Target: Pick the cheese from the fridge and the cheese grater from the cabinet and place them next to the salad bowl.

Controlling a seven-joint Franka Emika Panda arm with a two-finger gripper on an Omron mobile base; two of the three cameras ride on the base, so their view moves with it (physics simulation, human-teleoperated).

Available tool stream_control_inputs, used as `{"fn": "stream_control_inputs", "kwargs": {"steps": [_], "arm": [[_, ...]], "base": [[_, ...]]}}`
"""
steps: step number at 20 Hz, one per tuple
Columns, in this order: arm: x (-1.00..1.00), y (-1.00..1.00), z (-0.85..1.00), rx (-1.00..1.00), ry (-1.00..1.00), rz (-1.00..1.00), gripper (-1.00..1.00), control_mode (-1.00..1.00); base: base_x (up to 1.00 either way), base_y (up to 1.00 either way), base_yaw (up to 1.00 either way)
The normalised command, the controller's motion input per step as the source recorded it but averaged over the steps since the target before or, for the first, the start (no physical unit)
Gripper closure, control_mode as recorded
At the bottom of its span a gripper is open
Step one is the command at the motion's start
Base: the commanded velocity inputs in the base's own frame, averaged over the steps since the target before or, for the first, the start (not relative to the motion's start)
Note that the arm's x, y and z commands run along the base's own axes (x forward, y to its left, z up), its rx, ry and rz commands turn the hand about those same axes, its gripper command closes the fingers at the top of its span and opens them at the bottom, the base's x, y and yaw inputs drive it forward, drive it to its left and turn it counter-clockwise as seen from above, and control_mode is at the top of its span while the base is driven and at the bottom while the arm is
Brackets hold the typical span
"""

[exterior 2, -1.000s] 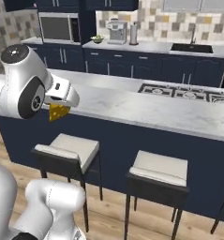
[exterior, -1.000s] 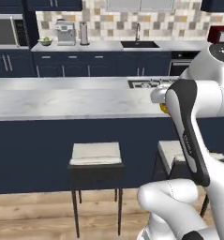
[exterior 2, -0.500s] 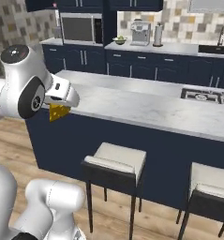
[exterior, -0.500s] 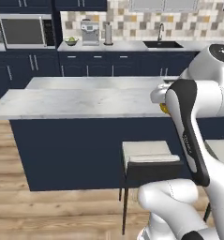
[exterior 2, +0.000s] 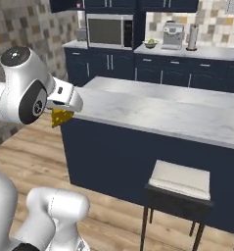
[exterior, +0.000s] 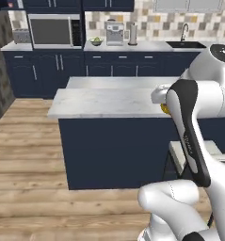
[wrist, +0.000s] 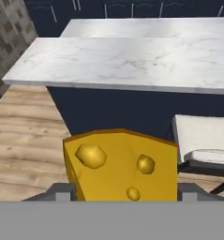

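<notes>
Cheese in my end effector, salad bowl far ahead

My end effector grips the cheese; the salad bowl stands on the back table, beyond the island, near the coffee machine.

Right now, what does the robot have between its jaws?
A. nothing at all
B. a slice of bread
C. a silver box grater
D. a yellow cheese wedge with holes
D: in the hand view the cheese sits between the jaws, and the right base view shows it hanging under the hand in front of the island counter.
</notes>
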Motion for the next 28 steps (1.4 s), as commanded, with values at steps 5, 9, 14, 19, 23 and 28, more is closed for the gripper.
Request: {"fn": "stream_control_inputs", "kwargs": {"steps": [5, 9, 14, 19, 23, 28], "arm": [[0.0, 0.0, 0.0, 0.0, 0.0, 0.0, 1.0, 1.0], [0.0, 0.0, 0.0, 0.0, 0.0, 0.0, 1.0, 1.0], [0.0, 0.0, 0.0, 0.0, 0.0, 0.0, 1.0, 1.0], [0.0, 0.0, 0.0, 0.0, 0.0, 0.0, 1.0, 1.0], [0.0, 0.0, 0.0, 0.0, 0.0, 0.0, 1.0, 1.0], [0.0, 0.0, 0.0, 0.0, 0.0, 0.0, 1.0, 1.0]], "base": [[0.22, 1.0, 0.0], [0.58, 1.0, 0.0], [0.89, 1.0, -0.03], [1.0, 1.0, -0.15], [0.9, 1.0, -0.3], [0.97, 1.0, -0.38]]}}
